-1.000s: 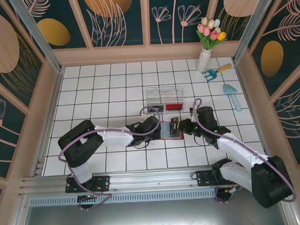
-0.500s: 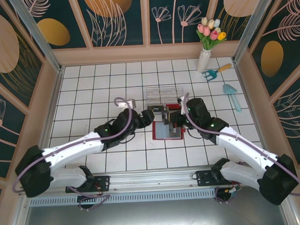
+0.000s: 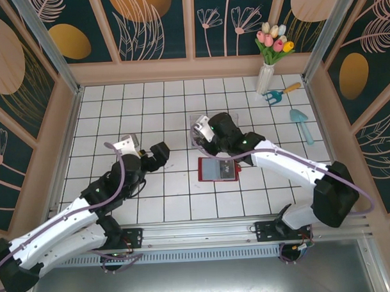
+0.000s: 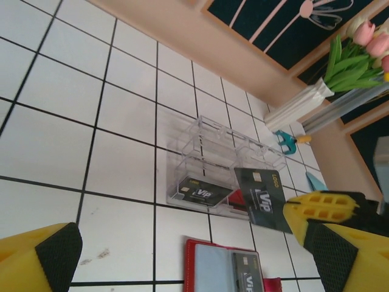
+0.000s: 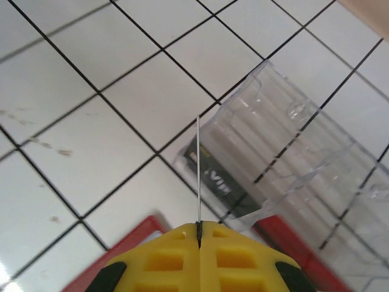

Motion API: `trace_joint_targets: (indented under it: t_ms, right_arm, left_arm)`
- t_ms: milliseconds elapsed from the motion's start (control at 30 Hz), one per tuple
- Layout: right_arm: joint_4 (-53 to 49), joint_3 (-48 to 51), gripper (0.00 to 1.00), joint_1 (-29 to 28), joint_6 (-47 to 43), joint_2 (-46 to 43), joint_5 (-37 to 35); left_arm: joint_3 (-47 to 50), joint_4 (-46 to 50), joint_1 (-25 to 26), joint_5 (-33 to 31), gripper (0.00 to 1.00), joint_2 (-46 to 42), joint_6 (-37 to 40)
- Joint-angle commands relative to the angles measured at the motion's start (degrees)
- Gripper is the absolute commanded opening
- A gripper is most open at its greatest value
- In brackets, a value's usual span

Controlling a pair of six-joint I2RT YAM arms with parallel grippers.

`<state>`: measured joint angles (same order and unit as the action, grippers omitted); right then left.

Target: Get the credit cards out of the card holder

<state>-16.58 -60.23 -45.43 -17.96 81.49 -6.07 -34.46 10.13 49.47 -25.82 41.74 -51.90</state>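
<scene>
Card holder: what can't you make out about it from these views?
Left wrist view: the bottom edge cuts off the card holder, so its cards can't be counted.
Right wrist view: the right tool, shut on a credit card, hides most of it.
Top view: its pockets are too small to read.

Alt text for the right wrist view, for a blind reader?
The right gripper is shut on a credit card seen edge-on, by a clear plastic box holding a black card. The red card holder shows beside the fingers.
</scene>
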Motion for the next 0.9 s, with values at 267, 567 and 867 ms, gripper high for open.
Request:
trace_joint_targets:
  t_ms: [267, 567, 867]
  right_arm:
    - [-4.31, -3.89, 0.0, -0.05, -30.21, 7.36, -1.89]
    - [-3.94, -6.53, 0.0, -0.19, -38.4, 11.03, -3.19]
    - [-2.54, -8.59, 0.0, 0.94, -40.8, 15.04, -2.64]
  left_arm:
    - [4.77, 4.24, -0.31, -1.43, 0.99, -6.91, 1.58]
    - [6.16, 4.85, -0.26, -1.95, 0.99, -9.07, 0.75]
    - [5.98, 5.16, -0.25, -1.33, 0.99, -8.8, 0.28]
